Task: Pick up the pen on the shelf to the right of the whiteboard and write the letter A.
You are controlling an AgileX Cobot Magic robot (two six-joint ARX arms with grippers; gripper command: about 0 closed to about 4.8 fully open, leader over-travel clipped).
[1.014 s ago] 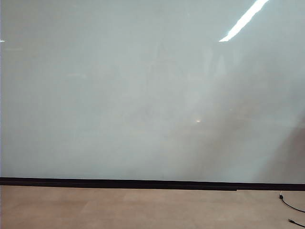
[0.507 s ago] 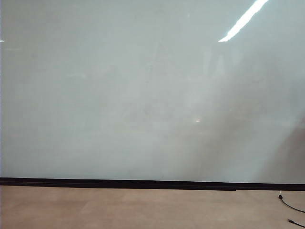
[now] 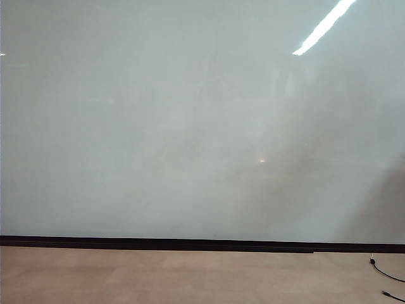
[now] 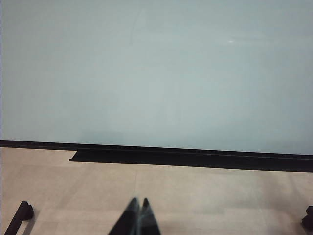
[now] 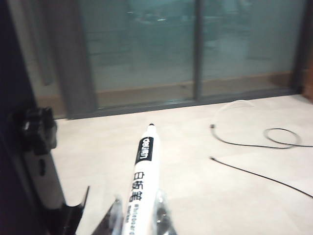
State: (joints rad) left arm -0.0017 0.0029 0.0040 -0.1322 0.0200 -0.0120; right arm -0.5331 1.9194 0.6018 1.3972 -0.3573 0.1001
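In the right wrist view the right claw [image 5: 138, 215] is seen closed on the pen [image 5: 139, 181], whose dark tip points out over the floor [image 5: 195, 176]; the grasp is judged complete, so carrying the pen to the board comes next. The left claw [image 4: 138, 215] is held shut and empty above the floor. Beyond, the whiteboard [image 3: 190, 126] is unchanged over the last second, with no letter A drawn.

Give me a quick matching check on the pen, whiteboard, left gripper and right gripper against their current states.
1 pen
2 whiteboard
3 left gripper
4 right gripper

a blank, nothing written
b shut, holding nothing, over the floor
c clamped on the barrel
d tip uncapped, pointing away from the wrist

Pairs: 1-d, 2-a, 3-b, 4-c
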